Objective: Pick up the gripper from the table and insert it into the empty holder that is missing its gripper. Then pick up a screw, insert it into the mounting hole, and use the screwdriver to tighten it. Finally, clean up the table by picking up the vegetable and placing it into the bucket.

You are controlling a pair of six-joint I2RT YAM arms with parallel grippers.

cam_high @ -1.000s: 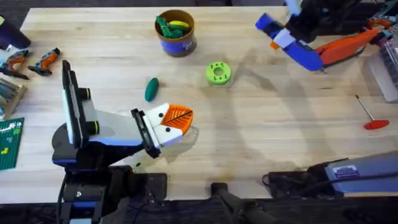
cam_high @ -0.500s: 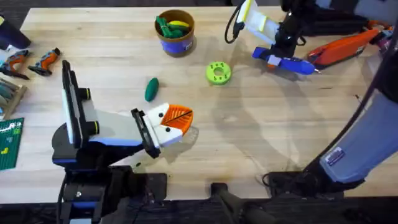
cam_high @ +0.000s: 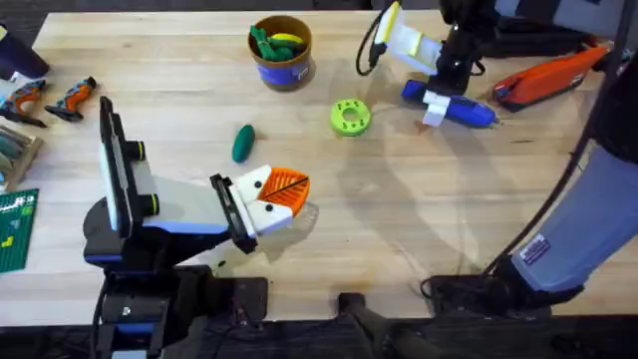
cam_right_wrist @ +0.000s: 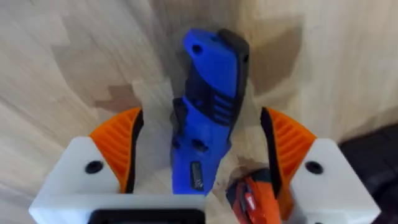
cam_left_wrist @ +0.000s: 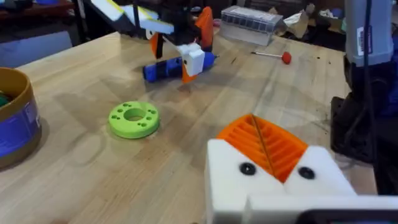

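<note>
Overhead view: the right gripper [cam_high: 439,95] is at the far right part of the table [cam_high: 399,229], directly over the blue screwdriver [cam_high: 449,108], which lies flat on the wood with its tip pointing right. An orange tool [cam_high: 548,78] lies just beyond it, near the table's right edge. The lime-green disc [cam_high: 349,117] sits to the left of the screwdriver, apart from it. The bucket [cam_high: 281,52] stands near the far edge, holding green and yellow items. The vegetable [cam_high: 243,142] lies on bare wood between the bucket and the left gripper [cam_high: 274,199]. The middle and near right of the table are open wood. Small tools crowd the left edge.

Right wrist view: the orange pads [cam_right_wrist: 121,149] stand wide apart on either side of the screwdriver [cam_right_wrist: 208,112], with a visible gap on each side; nothing is gripped. The overhead view does not show these gaps.

Left wrist view: the left gripper [cam_left_wrist: 267,162] shows one orange ribbed tip [cam_left_wrist: 264,143] seated between white blocks; its fingers are closed. This view shows the disc [cam_left_wrist: 134,118] near, the bucket wall [cam_left_wrist: 15,124] to one side, and the right gripper [cam_left_wrist: 186,53] over the screwdriver [cam_left_wrist: 168,67] farther off. A thin red-handled screwdriver [cam_left_wrist: 273,56] lies behind.
</note>
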